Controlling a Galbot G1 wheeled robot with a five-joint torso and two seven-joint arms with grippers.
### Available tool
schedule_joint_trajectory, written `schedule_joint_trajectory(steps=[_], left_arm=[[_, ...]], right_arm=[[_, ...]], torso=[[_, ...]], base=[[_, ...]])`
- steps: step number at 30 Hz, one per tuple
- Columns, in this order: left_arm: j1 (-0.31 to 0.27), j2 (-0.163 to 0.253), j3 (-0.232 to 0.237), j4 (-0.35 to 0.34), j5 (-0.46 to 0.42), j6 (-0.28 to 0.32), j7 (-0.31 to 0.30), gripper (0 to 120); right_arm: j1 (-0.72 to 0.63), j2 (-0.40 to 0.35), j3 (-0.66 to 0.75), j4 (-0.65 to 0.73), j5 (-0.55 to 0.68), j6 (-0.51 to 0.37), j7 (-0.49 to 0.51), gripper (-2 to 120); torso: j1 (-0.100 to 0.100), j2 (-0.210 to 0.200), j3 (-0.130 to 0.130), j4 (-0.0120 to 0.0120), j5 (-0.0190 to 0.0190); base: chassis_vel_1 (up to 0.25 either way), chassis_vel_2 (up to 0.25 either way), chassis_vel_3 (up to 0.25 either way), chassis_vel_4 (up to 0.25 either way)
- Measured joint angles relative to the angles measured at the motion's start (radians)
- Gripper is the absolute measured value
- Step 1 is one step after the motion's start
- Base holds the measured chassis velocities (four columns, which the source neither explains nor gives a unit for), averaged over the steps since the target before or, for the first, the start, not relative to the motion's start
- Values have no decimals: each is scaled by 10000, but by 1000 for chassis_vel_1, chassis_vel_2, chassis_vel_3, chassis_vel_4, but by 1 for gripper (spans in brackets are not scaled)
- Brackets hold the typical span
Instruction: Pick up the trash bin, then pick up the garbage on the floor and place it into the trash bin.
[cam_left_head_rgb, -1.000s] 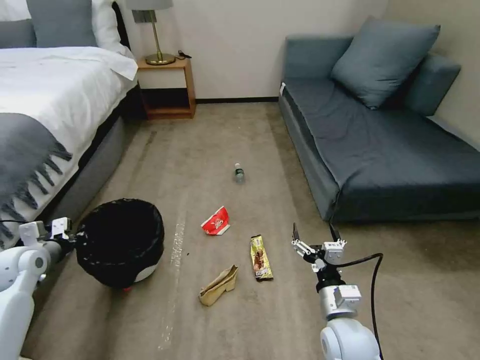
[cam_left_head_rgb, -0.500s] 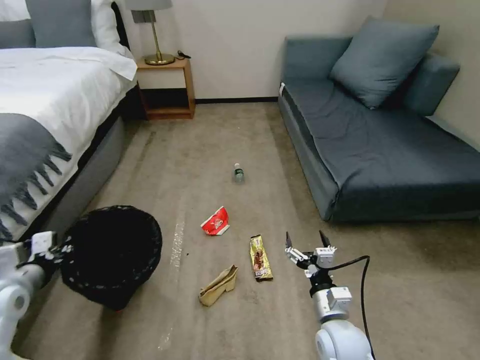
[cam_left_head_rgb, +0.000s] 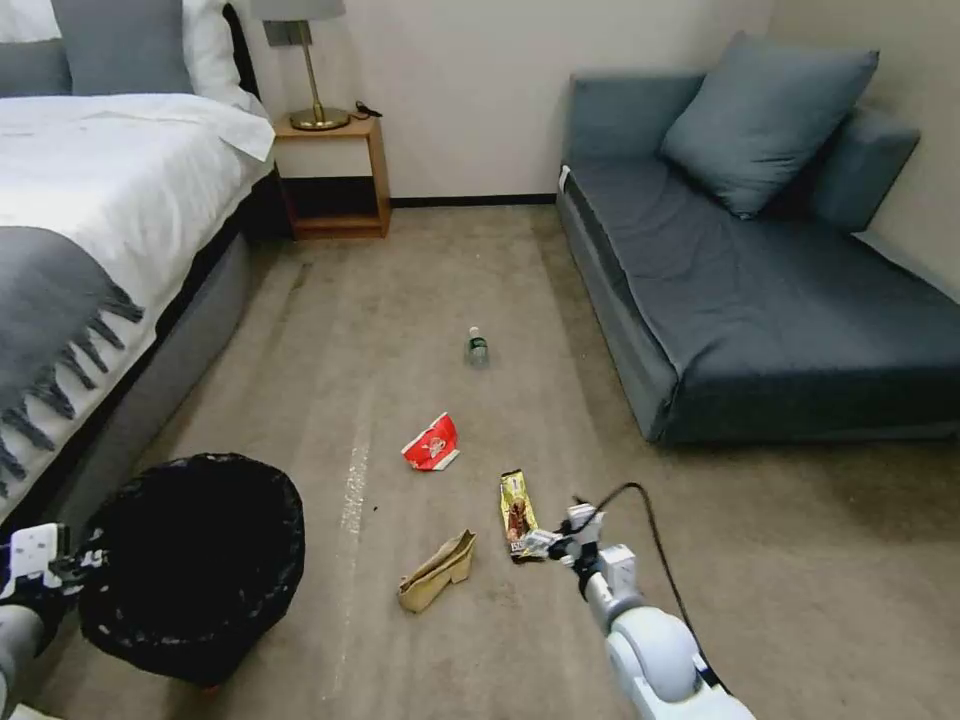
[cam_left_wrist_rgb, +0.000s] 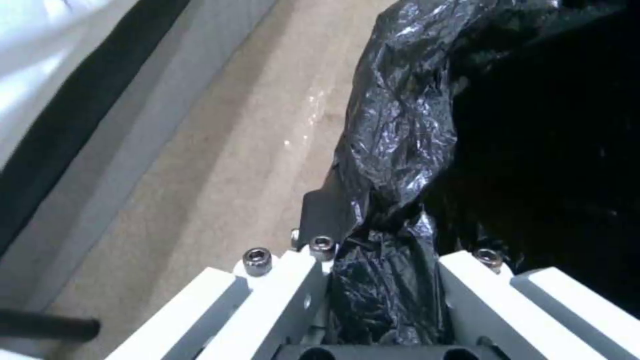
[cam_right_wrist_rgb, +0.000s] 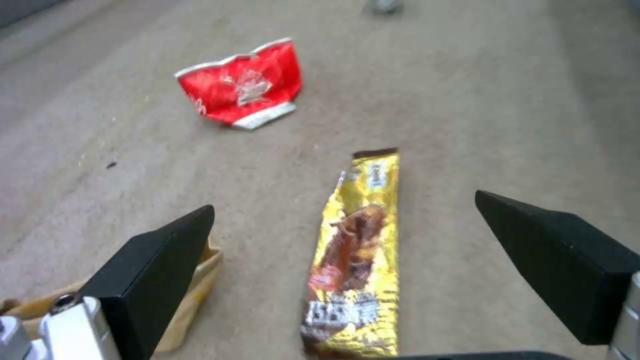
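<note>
bin liner (cam_left_wrist_rgb: 393, 150) is hiding one finger of the left gripper (cam_left_wrist_rgb: 383, 250), clamped on the trash bin (cam_left_head_rgb: 190, 565) rim, now nearer the robot; right gripper (cam_right_wrist_rgb: 347, 250), lowered since, is hovering wide open over the snack bar wrapper (cam_right_wrist_rgb: 360, 255) on the carpet (cam_left_head_rgb: 450, 280).

Trash bin (cam_left_head_rgb: 195, 565): round, lined with a crinkly black bag, near left just off the floor (cam_left_head_rgb: 450, 290), a trace of red at its base. Its near-left rim is pinched by the left gripper (cam_left_wrist_rgb: 383, 260). Garbage, four pieces on beige-brown carpet right of the bin: red-and-white crumpled wrapper (cam_left_head_rgb: 432, 444); gold-brown snack bar wrapper (cam_left_head_rgb: 517, 512), lying flat, pointing near to far, between the spread fingers of the right gripper (cam_right_wrist_rgb: 343, 280); crumpled tan paper bag (cam_left_head_rgb: 438, 571), nearest; small clear bottle (cam_left_head_rgb: 478, 347), farthest.
</note>
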Motion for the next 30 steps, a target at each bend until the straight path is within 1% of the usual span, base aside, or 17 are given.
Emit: schedule_joint_trajectory(steps=[1,2,6,7,8,10,11,13,15,17,19,20,21,24,29,30], left_arm=[[18,-100,34,-72,39,0,1,3],[18,-100,34,-72,39,0,1,3],[43,-283,141,-152,130,0,13,3],[43,-283,141,-152,130,0,13,3],[48,-303,153,-159,141,-1,26,3],[52,-314,157,-179,154,-1,43,3],[52,-314,157,-179,154,-1,43,3],[46,-314,152,-202,154,-1,59,3],[35,-306,139,-230,156,-2,77,3],[30,-303,137,-231,156,-2,79,3],[1,-293,134,-233,160,-3,95,3],[-11,-291,134,-233,159,-4,99,3],[-11,-291,134,-233,159,-4,99,3],[-33,-288,133,-237,157,-6,104,3],[-75,-286,162,-237,154,-8,105,3],[-89,-286,187,-237,153,-8,105,3]], right_arm=[[417,50,-203,-565,167,-153,-14,100],[417,50,-203,-565,167,-153,-14,100],[1392,466,-570,-2078,430,-476,-33,100],[1392,466,-570,-2078,430,-476,-33,100],[1553,577,-617,-2394,372,-494,-33,100],[1834,791,-674,-3031,111,-531,-17,100],[1834,791,-674,-3031,111,-531,-17,100],[2011,965,-683,-3614,-208,-526,17,100],[2261,1220,-606,-4545,-778,-389,93,100],[2305,1271,-575,-4747,-891,-364,107,100],[2455,1437,-464,-5386,-1228,-221,149,100],[2528,1512,-411,-5591,-1313,-144,148,98],[2528,1512,-411,-5591,-1313,-144,148,98],[2572,1573,-335,-5732,-1254,-80,146,90],[2521,1575,-330,-5641,-1092,-75,149,82],[2511,1574,-330,-5624,-1071,-75,152,77]], torso=[[0,0,1,0,0],[0,0,1,0,0],[0,0,1,-2,-1],[0,0,1,-2,-1],[0,0,1,-1,0],[0,0,1,-1,-3],[0,0,1,-1,-3],[0,0,1,-2,-1],[1,0,1,-1,-2],[1,0,2,-1,-2],[0,0,1,-3,-3],[0,0,0,-1,-2],[0,0,0,-1,-2],[0,1,-1,0,-3],[-1,1,-1,-1,-2],[-1,1,-1,-1,-1]], base=[[0,0,0,0],[0,0,0,0],[0,0,0,0],[0,0,0,0],[0,0,0,0],[0,0,0,0],[0,0,0,0],[0,0,0,0],[0,0,0,0],[0,0,0,0],[0,0,0,0],[0,0,0,0],[0,0,0,0],[0,0,0,0],[0,0,0,0],[0,0,0,0]])
